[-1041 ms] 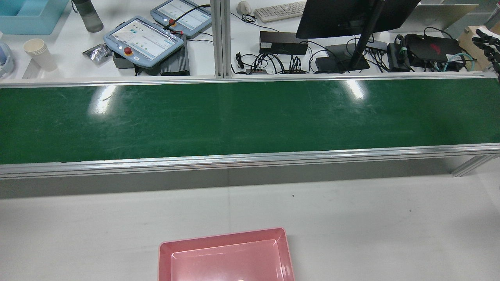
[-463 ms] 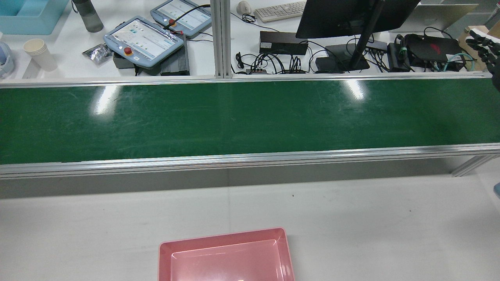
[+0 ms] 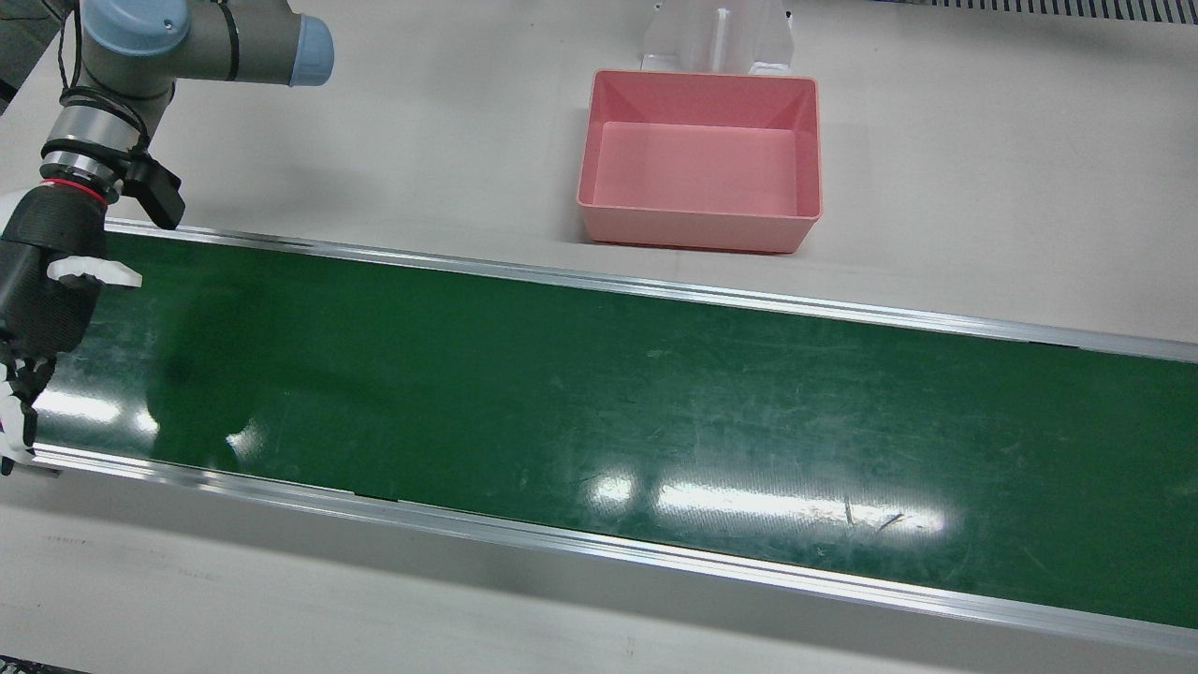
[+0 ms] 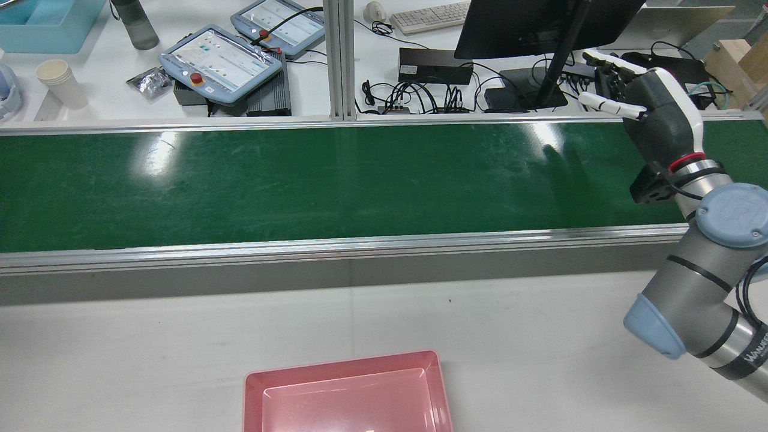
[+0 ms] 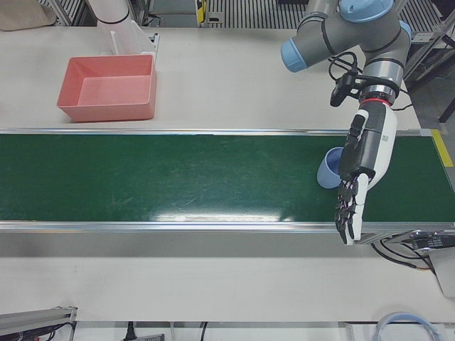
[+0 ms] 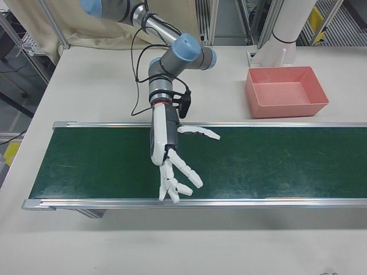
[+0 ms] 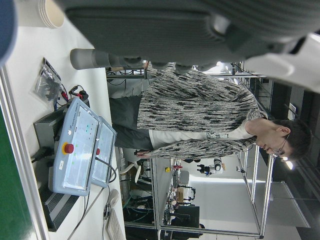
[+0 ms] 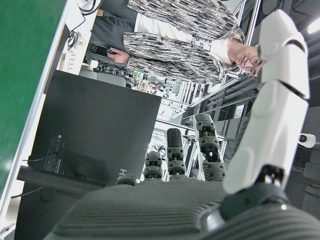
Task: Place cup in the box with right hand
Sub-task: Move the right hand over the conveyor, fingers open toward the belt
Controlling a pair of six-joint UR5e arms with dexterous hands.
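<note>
Green belt (image 5: 178, 177); cup (image 5: 328, 169) left-front only.

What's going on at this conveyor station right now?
Two robot arms work a green belt. A blue cup sits on the belt beside the open left hand. The right hand hovers open over the belt's other end, holding nothing. The pink box on the table is empty.

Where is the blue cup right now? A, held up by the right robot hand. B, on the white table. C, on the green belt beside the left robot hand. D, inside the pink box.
C: the cup sits on the belt next to the left robot hand; the box is empty.
</note>
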